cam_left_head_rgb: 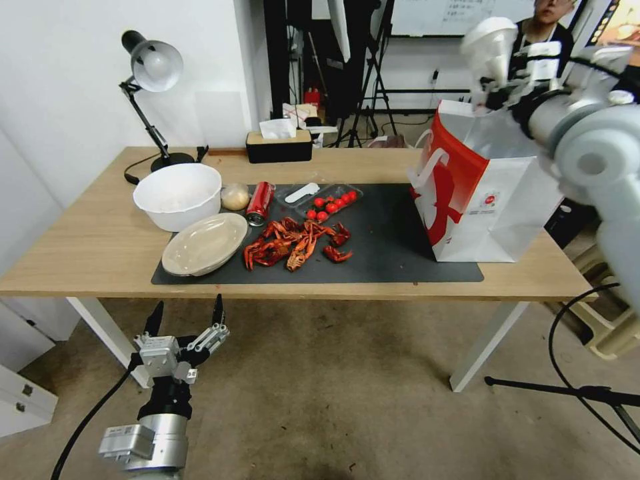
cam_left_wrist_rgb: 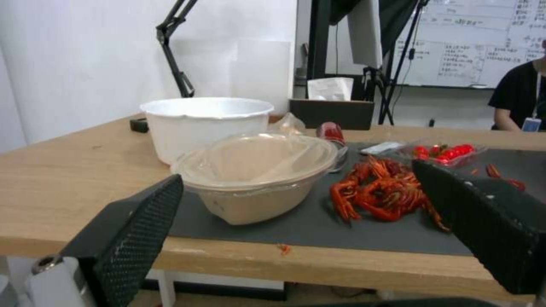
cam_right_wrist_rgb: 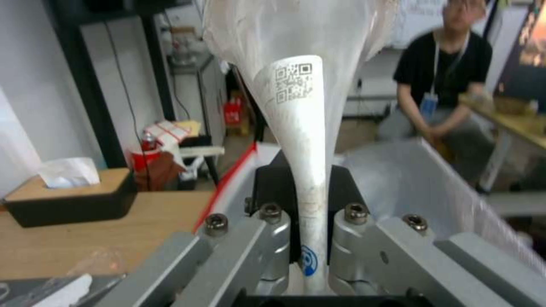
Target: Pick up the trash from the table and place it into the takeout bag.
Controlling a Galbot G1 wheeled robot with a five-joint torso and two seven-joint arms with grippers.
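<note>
A long light-wood bench (cam_left_head_rgb: 87,247) with white legs and a dark mat (cam_left_head_rgb: 393,240) stood in a room with a white wall at the left of the frame and tripods behind. At the right of the head view, the white takeout bag (cam_left_head_rgb: 493,200) with its red printed side stood upright on the mat's right end. Above its open mouth, at the upper right, the right gripper (cam_left_head_rgb: 490,70) held a white paper cup (cam_left_head_rgb: 490,40); the right wrist view showed its fingers (cam_right_wrist_rgb: 273,238) pinched tight on the cup's flattened wall (cam_right_wrist_rgb: 301,140), over the bag's silvery lining (cam_right_wrist_rgb: 409,179).

Left of centre on the mat lay the beige oval plate (cam_left_head_rgb: 205,244), the red soda can (cam_left_head_rgb: 260,203) on its side, and a small beige ball (cam_left_head_rgb: 235,196) beside the big white bowl (cam_left_head_rgb: 177,195). A heap of red crayfish shells (cam_left_head_rgb: 297,243) lay mid-mat, near a clear tray of cherry tomatoes (cam_left_head_rgb: 331,202).

The left gripper (cam_left_head_rgb: 187,319) hung below the bench's near edge at the lower left, its fingers (cam_left_wrist_rgb: 134,238) spread apart and holding nothing.
</note>
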